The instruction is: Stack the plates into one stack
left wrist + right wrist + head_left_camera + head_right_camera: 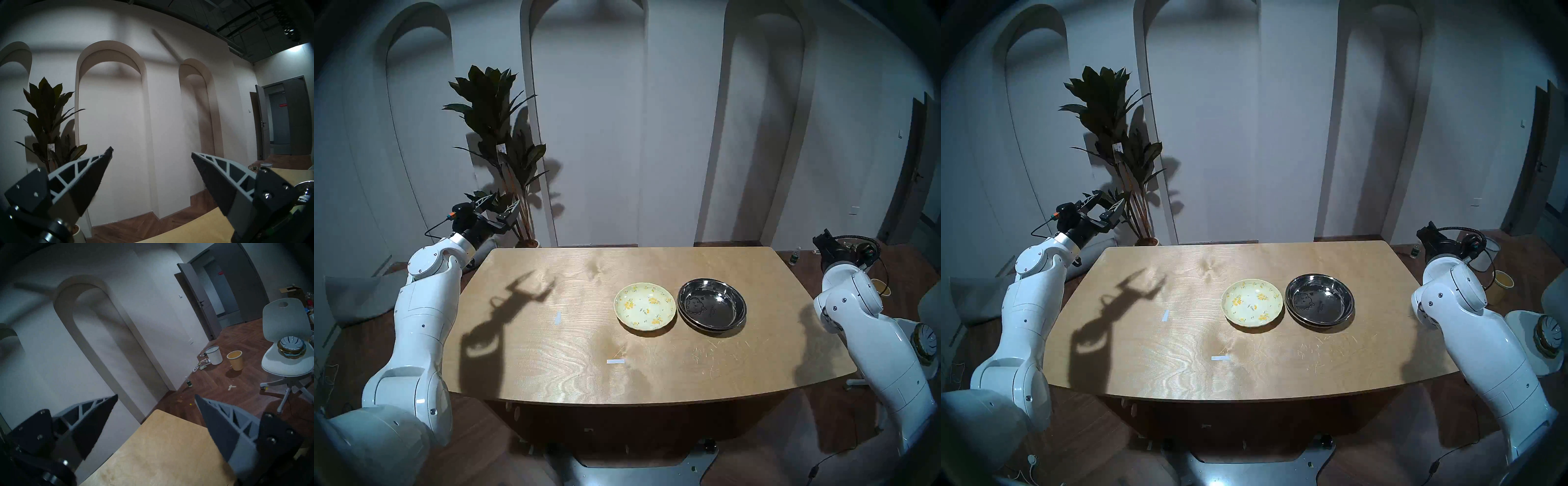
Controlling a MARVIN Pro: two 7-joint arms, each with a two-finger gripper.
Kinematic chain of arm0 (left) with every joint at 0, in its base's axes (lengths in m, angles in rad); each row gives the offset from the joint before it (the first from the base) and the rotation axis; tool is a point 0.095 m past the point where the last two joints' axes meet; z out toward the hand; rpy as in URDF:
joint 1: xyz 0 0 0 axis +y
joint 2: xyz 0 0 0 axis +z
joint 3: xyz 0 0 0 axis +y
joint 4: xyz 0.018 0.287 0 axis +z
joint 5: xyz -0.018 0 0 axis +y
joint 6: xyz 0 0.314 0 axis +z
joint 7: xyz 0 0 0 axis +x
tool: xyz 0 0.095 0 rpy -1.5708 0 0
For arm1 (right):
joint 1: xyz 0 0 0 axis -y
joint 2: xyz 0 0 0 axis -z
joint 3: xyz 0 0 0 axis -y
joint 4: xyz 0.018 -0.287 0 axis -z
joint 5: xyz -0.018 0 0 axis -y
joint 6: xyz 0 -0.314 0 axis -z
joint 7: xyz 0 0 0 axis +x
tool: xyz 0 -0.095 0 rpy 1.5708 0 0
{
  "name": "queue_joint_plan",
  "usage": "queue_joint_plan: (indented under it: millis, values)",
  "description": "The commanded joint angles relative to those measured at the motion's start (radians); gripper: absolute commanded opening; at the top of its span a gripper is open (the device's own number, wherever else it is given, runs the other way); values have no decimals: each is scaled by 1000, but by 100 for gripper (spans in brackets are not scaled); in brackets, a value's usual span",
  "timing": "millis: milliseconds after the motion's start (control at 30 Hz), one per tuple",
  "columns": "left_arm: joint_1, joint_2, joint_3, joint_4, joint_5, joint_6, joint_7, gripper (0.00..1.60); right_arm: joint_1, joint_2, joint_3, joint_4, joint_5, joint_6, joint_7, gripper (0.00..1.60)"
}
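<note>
L gripper [497, 207] hangs off the table's [551, 339] far-left corner, raised, aimed at the wall; fingers spread wide, nothing held. Yellow floral plate [644, 304] sits alone right of centre, prob next to go on the pile. Just beside it, steel plate [711, 303] w/ cartoon print rests on another plate [700, 326], only its rim edge showing. R gripper [156, 397] off the right edge, pointing level away from the table, fingers wide, empty.

1. The floral plate [644, 309] lies right of centre on the table [551, 339].
2. The steel plate [711, 303] sits just right of it, atop another plate's rim [697, 326].
3. The plant [499, 142] stands upper left, behind the table.
</note>
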Motion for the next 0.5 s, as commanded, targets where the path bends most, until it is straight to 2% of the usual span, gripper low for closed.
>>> queue_joint_plan:
  millis: [0,33,167,233,267,467]
  values:
    - [22,-20,7,-67,21,47,63,160,-59,-69,-52,-10,-54,-115,114,160]
    - [26,-24,8,-77,26,58,78,160,-66,-75,-59,1,-65,-147,145,160]
    - [27,-36,16,-88,42,78,100,160,-60,-77,-51,54,-91,-197,194,160]
    - [28,-42,21,-99,49,92,113,160,-57,-75,-29,91,-100,-248,245,160]
    - [27,-44,23,-99,49,89,110,160,-52,-72,-5,92,-99,-246,244,160]
    - [29,-50,32,-127,64,116,135,160,-42,-51,96,155,-78,-355,342,160]
